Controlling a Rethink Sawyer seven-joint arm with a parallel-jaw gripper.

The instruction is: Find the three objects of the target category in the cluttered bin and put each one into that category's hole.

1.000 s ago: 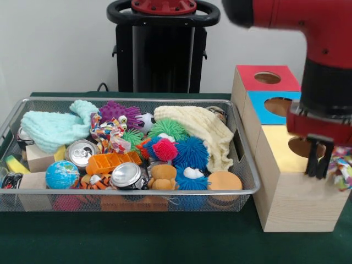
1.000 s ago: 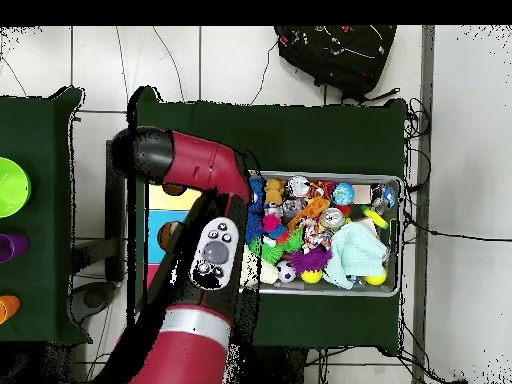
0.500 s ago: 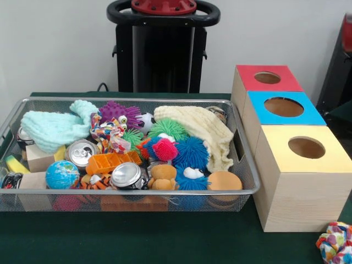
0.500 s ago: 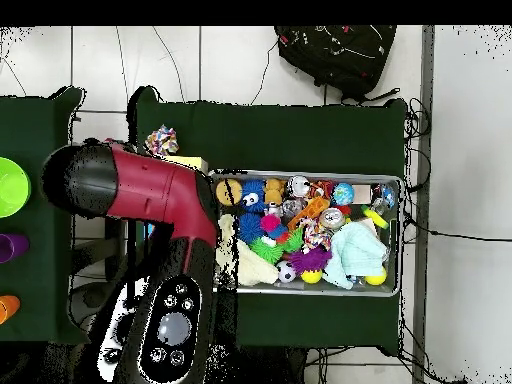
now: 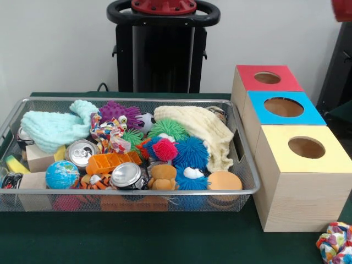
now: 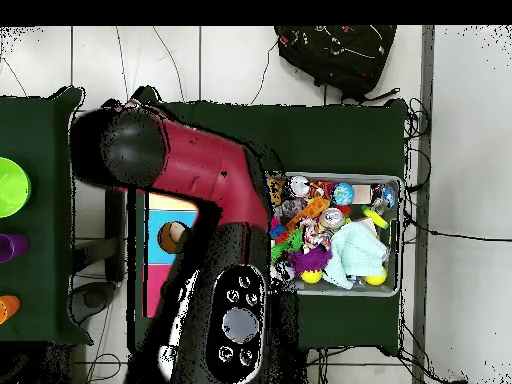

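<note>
The wire mesh bin [image 5: 132, 192] stands at the left, full of clutter. One knotted spotted cloth [image 5: 111, 136] lies in its back left part. Another spotted cloth [image 5: 335, 242] lies on the green table in front of and to the right of the yellow-topped box, outside it. The round hole [image 5: 306, 147] in the yellow top is open and unobstructed. In the front view only a red bit of the arm [image 5: 342, 7] shows at the top right corner. In the overhead view the arm [image 6: 190, 180] covers the yellow box and the bin's left end. The gripper shows in neither view.
The blue-topped box [image 5: 283, 107] and the red-topped box [image 5: 267, 78] stand behind the yellow one. The bin holds spiky pom balls [image 5: 191, 152], cans [image 5: 126, 175], a globe ball [image 5: 61, 174], a mint cloth [image 5: 52, 127] and a cream cloth [image 5: 201, 129]. The pedestal [image 5: 163, 47] stands behind.
One second ago the gripper hung at the yellow box with the spotted cloth beside it. The cloth now lies on the table. The arm has left the front view and risen.
</note>
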